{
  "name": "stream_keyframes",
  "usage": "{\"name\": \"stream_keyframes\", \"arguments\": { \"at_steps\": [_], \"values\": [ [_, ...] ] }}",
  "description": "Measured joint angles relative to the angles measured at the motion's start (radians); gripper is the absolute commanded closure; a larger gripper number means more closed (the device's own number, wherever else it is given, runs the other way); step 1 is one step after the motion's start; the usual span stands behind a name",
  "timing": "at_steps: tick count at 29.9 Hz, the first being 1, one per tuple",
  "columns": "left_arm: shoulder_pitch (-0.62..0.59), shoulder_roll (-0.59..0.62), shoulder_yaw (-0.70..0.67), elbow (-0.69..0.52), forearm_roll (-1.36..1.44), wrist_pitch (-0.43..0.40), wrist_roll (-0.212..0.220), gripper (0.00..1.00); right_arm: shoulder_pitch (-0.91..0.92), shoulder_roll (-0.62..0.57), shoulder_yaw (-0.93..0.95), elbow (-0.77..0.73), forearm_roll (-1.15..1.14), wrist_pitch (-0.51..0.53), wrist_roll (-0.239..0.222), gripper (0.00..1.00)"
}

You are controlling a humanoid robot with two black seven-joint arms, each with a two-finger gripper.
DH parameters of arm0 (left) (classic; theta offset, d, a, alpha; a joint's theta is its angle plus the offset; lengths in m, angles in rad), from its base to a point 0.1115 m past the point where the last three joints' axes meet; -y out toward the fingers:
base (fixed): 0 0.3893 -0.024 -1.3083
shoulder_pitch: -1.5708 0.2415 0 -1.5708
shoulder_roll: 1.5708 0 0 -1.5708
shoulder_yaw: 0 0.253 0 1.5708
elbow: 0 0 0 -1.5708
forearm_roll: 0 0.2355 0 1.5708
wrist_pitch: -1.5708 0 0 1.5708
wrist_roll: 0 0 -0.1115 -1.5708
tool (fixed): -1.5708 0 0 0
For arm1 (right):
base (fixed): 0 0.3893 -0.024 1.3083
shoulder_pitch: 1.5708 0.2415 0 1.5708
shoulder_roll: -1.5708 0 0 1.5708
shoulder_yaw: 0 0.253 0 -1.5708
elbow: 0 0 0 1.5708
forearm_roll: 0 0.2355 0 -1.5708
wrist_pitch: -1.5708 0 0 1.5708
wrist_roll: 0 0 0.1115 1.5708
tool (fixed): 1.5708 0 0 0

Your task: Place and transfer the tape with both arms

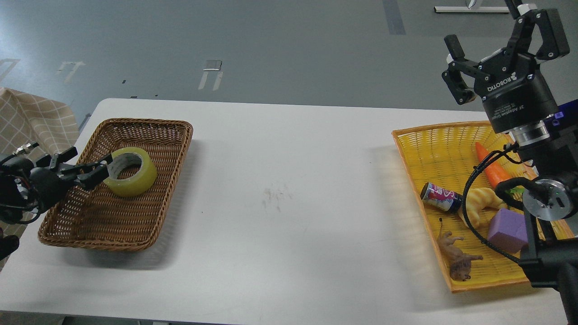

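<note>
Our left claw (100,170) is open at the tape (131,172) over the brown wicker basket (149,131). Our right claw (496,49) hangs released above the yellow basket (420,144).

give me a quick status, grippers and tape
Left gripper at the tape, fingers open, over the brown basket. Right gripper open, raised, empty. Table between baskets bare.

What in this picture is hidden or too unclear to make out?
- Head view: whether the left claw touches the tape or is only near it; the fingers are dark and overlap it.
- Label on the small can: too small to read.
- Right side of the yellow basket: covered by the right arm.
- Left arm: cut off by the picture's left edge.
</note>
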Motion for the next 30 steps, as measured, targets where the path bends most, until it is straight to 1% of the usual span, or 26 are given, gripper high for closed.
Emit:
{"name": "stream_keyframes", "arguments": {
  "at_steps": [3,7,10,14,20,23,26,28,30],
  "values": [
    [-0.023,-0.008,-0.004,-0.001,-0.087,-0.002,0.0,0.02,0.012,-0.001,0.0,0.0,0.0,0.0,0.0,0.01],
    [-0.112,-0.081,-0.011,-0.014,-0.285,-0.01,0.0,0.02,0.039,-0.004,-0.002,-0.005,-0.01,0.001,0.0,0.01],
    [-0.193,-0.158,-0.01,-0.014,-0.45,-0.013,0.0,0.02,0.056,-0.003,-0.004,-0.009,-0.021,0.001,-0.001,0.01],
    [-0.327,-0.223,-0.01,-0.012,-0.613,-0.028,0.0,0.02,0.105,-0.003,-0.017,-0.048,-0.074,0.001,-0.002,0.01],
    [-0.486,-0.337,-0.024,-0.021,-0.765,-0.162,0.0,0.02,0.154,0.0,-0.024,-0.084,-0.091,-0.006,-0.012,0.01],
    [-0.572,-0.369,-0.03,-0.083,-0.826,-0.214,0.0,0.02,0.16,-0.002,-0.025,-0.085,-0.095,-0.006,-0.032,0.01],
    [-0.62,-0.379,-0.068,-0.159,-0.9,-0.274,0.0,0.02,0.178,-0.006,-0.025,-0.097,-0.096,-0.006,-0.054,0.01],
    [-0.632,-0.393,-0.134,-0.212,-0.967,-0.335,0.016,0.02,0.2,-0.007,-0.025,-0.111,-0.096,-0.006,-0.061,0.0],
    [-0.634,-0.409,-0.211,-0.256,-1.017,-0.379,0.061,0.02,0.218,-0.007,-0.025,-0.127,-0.095,-0.006,-0.064,0.0]
  ]
}}
